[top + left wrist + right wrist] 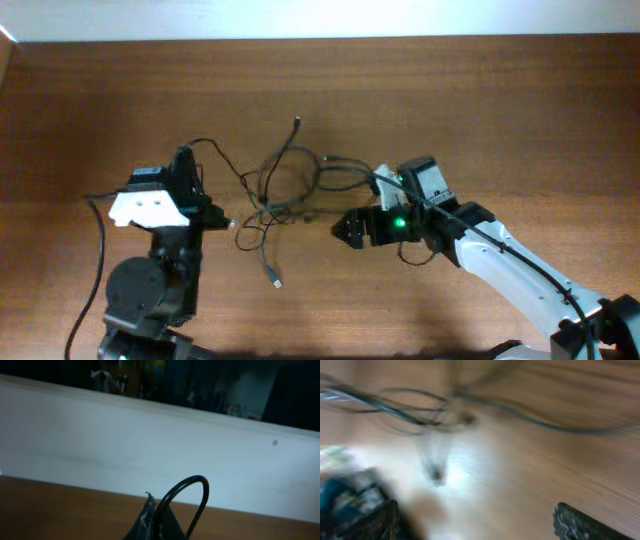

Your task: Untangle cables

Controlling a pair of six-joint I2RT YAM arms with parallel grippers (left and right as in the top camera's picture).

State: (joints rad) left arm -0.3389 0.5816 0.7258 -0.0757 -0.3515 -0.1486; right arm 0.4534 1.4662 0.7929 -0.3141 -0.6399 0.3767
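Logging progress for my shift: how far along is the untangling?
Done: nothing visibly; the cables lie knotted together. In hand: the left gripper seems shut on a cable loop; the right gripper, open, sits beside the knot. Left: separating both cords.

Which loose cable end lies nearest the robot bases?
The plug end trailing down out of the cables toward the near edge of the table. The other clear end points the opposite way, toward the far side.
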